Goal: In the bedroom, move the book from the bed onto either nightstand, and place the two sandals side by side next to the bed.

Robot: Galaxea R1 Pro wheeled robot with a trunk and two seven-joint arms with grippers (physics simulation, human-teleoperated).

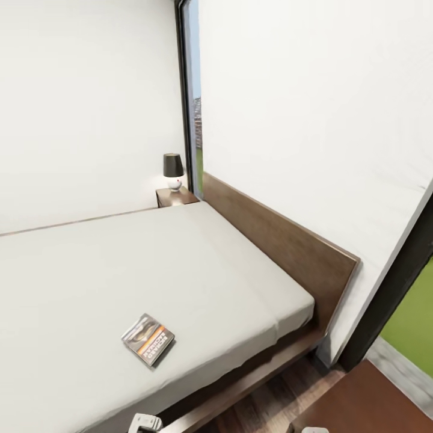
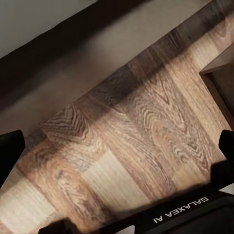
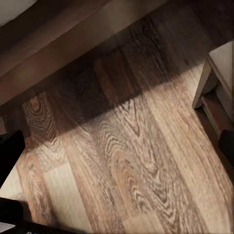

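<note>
Nearest the head camera, 2 pale grey robot parts are seen at the bottom edge, too cropped to identify. A dark-brown flat top, the near nightstand, is seen at the lower right corner, beside the bed's head end.

Left tool: dark fingertips are seen at opposite edges of the left wrist view, well apart, nothing between them; the tool is spread wide over the wood-plank floor. The dark bed frame is seen beyond it.

Right tool: a dark finger is seen at one edge of the right wrist view and a dark sliver at the opposite edge; the jaws stand apart and hold nothing. Plank floor is seen beneath, with a pale furniture corner to one side.

The book is lying flat on the light grey mattress of the bed, near the mattress's near edge, cover up, orange band visible, turned at an angle to the edge.

The brown headboard is seen running along the white wall at the right.

Farthest, a 2nd nightstand is set in the corner past the bed, with a dark-shaded lamp standing on it. A narrow dark-framed window is seen behind it; a strip of green is seen at the far right.
</note>
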